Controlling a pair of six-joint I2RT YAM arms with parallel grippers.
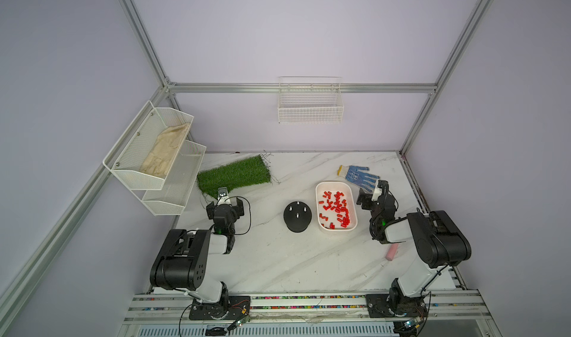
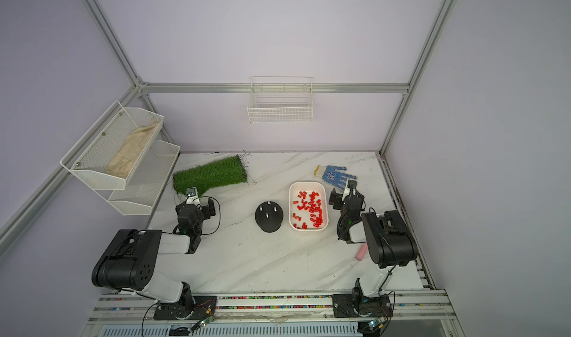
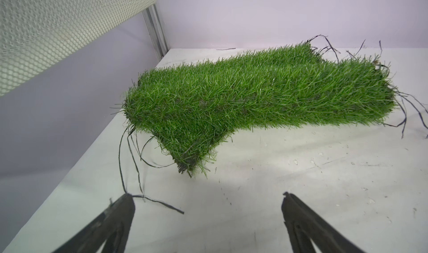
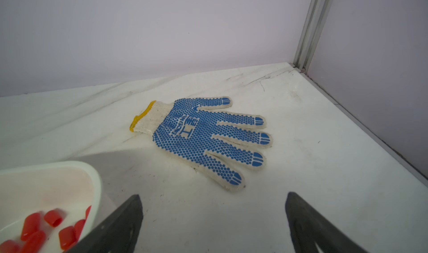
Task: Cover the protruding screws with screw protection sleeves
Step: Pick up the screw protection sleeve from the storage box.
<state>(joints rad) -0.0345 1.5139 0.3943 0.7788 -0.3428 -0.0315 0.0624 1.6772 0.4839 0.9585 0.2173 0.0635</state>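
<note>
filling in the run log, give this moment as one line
left gripper: open, empty | right gripper: open, empty | four silvery metal screws on black round dome: bare | red plastic sleeves: in white tray

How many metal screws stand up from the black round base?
4 screws, all upright on the black dome base: that one at the far side, one on the robot's left, one on its right, one at the near side. None seems hidden.

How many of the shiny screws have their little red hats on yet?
None yet. Done: nothing; all four protruding screws on the black base are bare. In hand: nothing; the left gripper and right gripper are both open and empty. Left: all four caps, with the screw protection sleeves lying in the white tray.
</note>
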